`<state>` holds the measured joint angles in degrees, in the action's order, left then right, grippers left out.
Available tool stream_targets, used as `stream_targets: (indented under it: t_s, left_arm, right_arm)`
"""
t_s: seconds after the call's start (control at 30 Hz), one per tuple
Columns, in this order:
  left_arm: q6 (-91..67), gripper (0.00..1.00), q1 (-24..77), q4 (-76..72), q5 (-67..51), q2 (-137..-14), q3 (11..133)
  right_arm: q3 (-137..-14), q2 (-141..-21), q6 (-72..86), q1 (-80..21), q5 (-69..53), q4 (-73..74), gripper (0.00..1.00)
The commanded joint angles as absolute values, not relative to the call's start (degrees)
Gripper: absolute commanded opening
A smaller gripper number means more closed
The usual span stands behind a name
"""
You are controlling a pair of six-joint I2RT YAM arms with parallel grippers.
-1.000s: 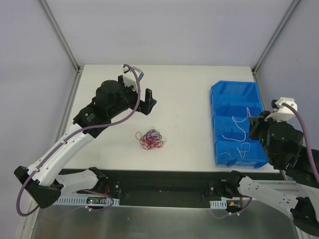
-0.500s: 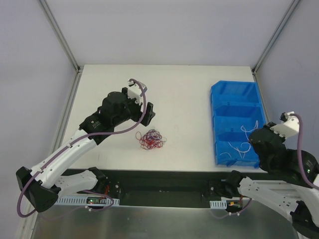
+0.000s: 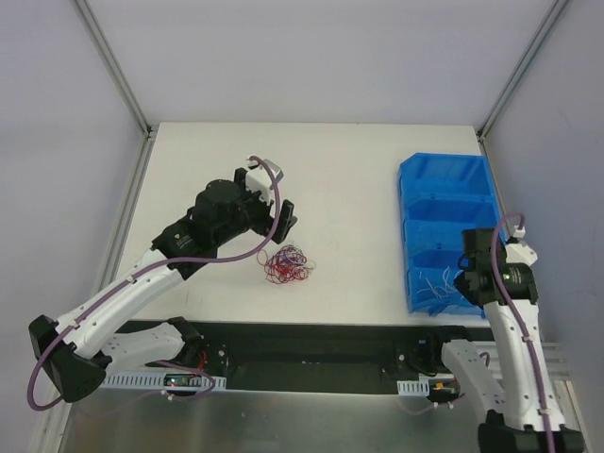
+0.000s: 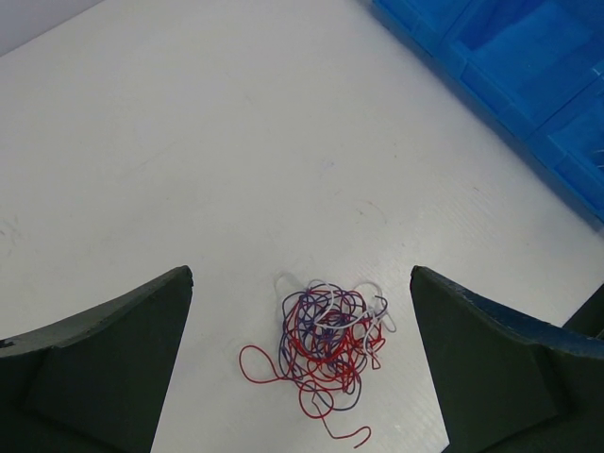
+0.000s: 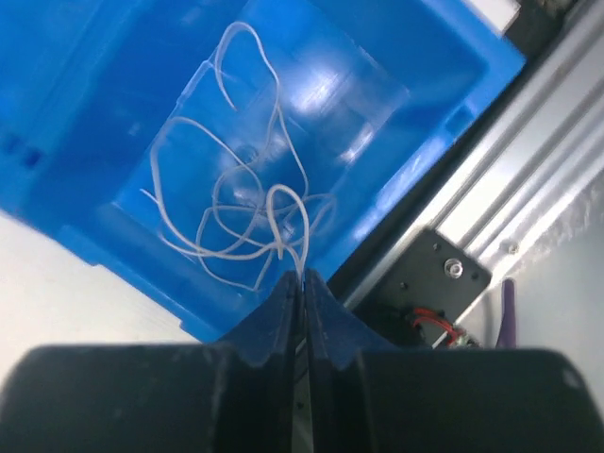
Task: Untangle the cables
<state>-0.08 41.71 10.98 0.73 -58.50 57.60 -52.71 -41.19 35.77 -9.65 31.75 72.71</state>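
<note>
The cables (image 3: 286,264) lie as a small knotted clump of red, dark purple and white strands on the white table; the same cables (image 4: 330,340) show in the left wrist view. My left gripper (image 3: 283,215) hangs just beyond the clump, and the left gripper (image 4: 300,274) is open wide with nothing between its fingers. My right gripper (image 3: 469,276) is over the nearest compartment of the blue bin (image 3: 444,175). The right gripper (image 5: 303,276) is shut on a thin white cable (image 5: 283,212), whose loops lie in that compartment.
The blue bin (image 4: 510,66) stands along the table's right side, with several compartments in a row. A black rail (image 3: 311,342) runs along the near table edge. An aluminium frame bar (image 5: 528,189) lies right beside the bin's near end.
The right arm has swung toward the near end of the bin, carrying the white cable down into the nearest compartment. The left gripper has come closer to the clump, still open.
</note>
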Motion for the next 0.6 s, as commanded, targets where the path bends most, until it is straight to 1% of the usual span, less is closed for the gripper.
stream_targets:
  t_s: [0.0,0.07,0.1,0.13,0.17,0.2,0.37,0.43,0.5,0.57]
  left_arm:
    - [2.55,0.99,42.71,8.61,2.46,-59.67,57.13]
    - [2.81,0.99,42.89,8.7,3.51,-61.34,57.22]
    - [2.99,0.99,42.89,8.88,3.78,-61.96,57.22]
    - [2.9,0.99,42.89,9.05,3.95,-62.4,57.48]
    - [2.47,0.99,42.89,9.23,3.61,-62.4,57.65]
    - [2.2,0.99,42.89,9.23,2.82,-62.49,57.83]
    - [1.58,0.99,43.07,9.4,1.14,-62.93,58.01]
    - [1.23,0.99,43.07,9.58,0.79,-63.11,58.18]
    - [0.97,0.99,43.07,9.58,0.7,-63.02,58.01]
    - [1.14,0.99,43.07,9.58,1.31,-63.72,58.09]
  right_arm:
    - [-46.77,-42.72,21.21,4.02,9.71,62.43,0.1]
    - [-45.62,-41.93,20.83,5.45,8.61,60.48,0.18]
    - [-45.79,-41.66,19.87,5.45,8.79,59.6,0.27]
    - [-46.31,-41.49,18.82,5.45,9.05,59.15,0.32]
    - [-46.75,-41.31,17.94,5.45,9.57,58.8,0.42]
    - [-47.37,-41.13,17.32,5.36,9.84,58.71,0.47]
    - [-48.08,-38.24,14.16,5.27,5.11,55.56,0.52]
    - [-46.85,-37.71,12.93,4.49,0.64,52.22,0.53]
    - [-46.15,-37.97,12.48,0.99,-4.29,48.54,0.53]
    - [-45.53,-38.84,13.18,-5.93,-5.71,43.71,0.54]
